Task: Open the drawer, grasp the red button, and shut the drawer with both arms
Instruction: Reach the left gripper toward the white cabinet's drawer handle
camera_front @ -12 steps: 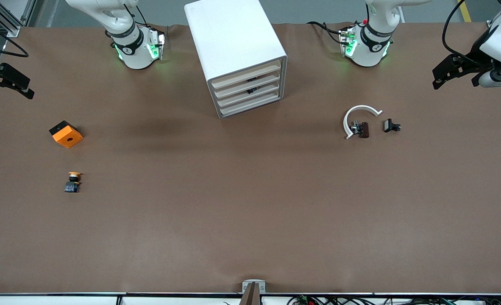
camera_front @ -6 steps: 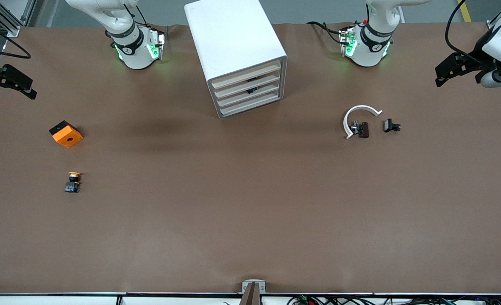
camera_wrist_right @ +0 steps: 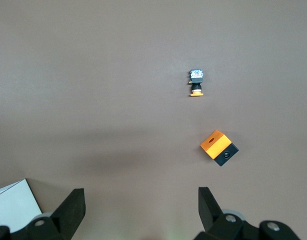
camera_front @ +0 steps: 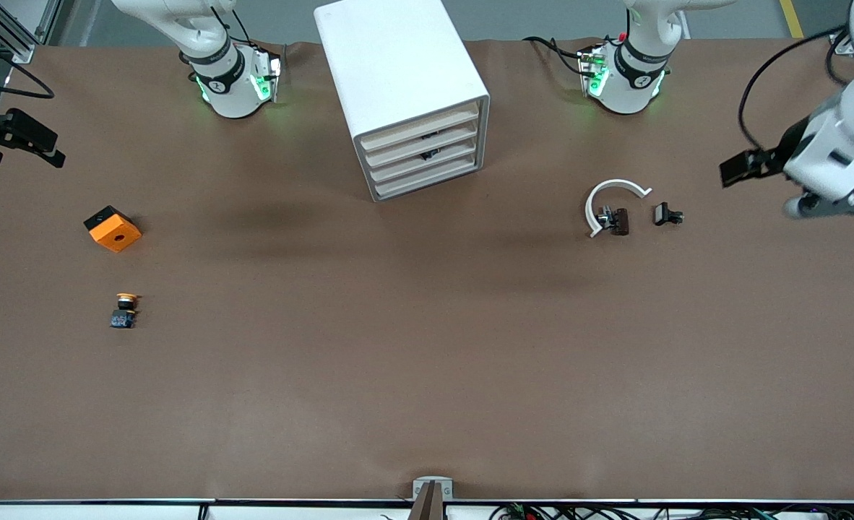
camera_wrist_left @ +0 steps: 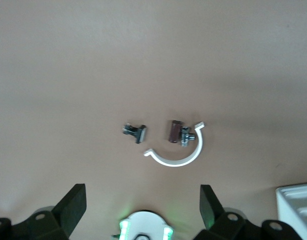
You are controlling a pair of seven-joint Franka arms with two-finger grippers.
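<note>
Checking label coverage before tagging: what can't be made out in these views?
- Red-capped button: not seen in any view; dark bits show in the cabinet's drawer gaps, too small to identify.
- Drawer contents: hidden by the shut fronts, front view.
- Right gripper: partly cut by the front view's edge, open in its wrist view.
- Left gripper: open; wrist housing hides it in the front view.

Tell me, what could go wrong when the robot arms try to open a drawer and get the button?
1. The white boxy cabinet has four look-alike shallow drawers, all shut; an arm might pull the wrong one.
2. The small orange-yellow capped button lies out on the brown table and could be grabbed by mistake; no red one shows.
3. The open left gripper hangs over the white curved clip, the open right gripper at its table end.
</note>
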